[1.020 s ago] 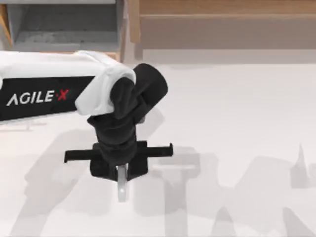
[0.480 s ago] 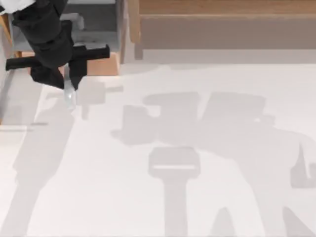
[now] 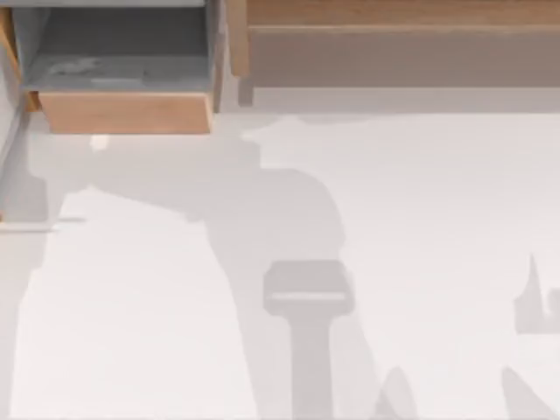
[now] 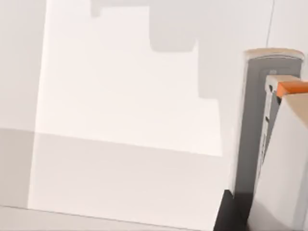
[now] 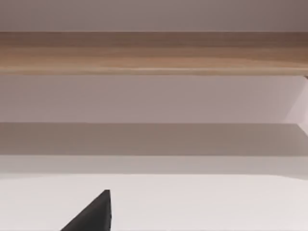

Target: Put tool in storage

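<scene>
Shadows crossed the pale worktop (image 3: 420,219) nearest me. A dark edge of my right pincer (image 5: 96,214) and of my left pincer (image 4: 225,214) showed in the wrist views; how wide either stood I could not tell. Farther back, at the left, the drawer (image 3: 122,112) stood open, with a faint pale streak, perhaps the tool (image 3: 83,67), on its grey floor.

Long wood panel (image 5: 154,53), pale table (image 5: 192,202), dark pincer tip (image 5: 96,214)
</scene>
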Tool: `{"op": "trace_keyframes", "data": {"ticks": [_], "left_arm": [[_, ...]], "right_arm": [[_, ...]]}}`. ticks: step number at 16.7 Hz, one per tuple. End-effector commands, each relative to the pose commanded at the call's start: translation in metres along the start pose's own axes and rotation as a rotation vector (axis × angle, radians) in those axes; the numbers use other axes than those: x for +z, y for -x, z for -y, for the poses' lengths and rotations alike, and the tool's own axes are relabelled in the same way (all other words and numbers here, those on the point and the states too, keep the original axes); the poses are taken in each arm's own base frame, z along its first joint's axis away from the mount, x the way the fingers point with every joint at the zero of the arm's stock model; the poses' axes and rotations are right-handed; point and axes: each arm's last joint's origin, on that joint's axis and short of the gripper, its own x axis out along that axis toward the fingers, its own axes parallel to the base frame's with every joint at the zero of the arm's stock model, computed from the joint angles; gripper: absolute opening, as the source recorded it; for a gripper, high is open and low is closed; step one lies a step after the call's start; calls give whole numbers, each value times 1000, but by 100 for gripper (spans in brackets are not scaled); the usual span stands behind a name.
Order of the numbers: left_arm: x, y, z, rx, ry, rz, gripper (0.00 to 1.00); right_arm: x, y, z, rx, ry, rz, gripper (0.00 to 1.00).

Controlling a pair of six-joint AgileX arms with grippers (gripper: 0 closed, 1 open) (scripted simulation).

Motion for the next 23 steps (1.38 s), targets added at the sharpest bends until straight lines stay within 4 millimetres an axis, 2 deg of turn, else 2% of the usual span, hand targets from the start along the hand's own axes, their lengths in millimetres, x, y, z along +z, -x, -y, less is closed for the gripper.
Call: {"op": "trace_keyframes", "data": {"ticks": [2, 4, 6, 8, 23], "left_arm": [[5, -22, -35, 14, -19, -45, 0], [5, -53, -56, 10, -53, -115, 0], [3, -82, -63, -5, -95, -189, 0], [1, -100, -63, -18, -127, -243, 0], [-2, -113, -63, -21, -135, -256, 0]], "right_arm": [[0, 0, 0, 0, 0, 0, 100], [0, 0, 0, 0, 0, 0, 100], [0, 0, 0, 0, 0, 0, 100], [0, 0, 0, 0, 0, 0, 100], [0, 0, 0, 0, 0, 0, 100]]}}
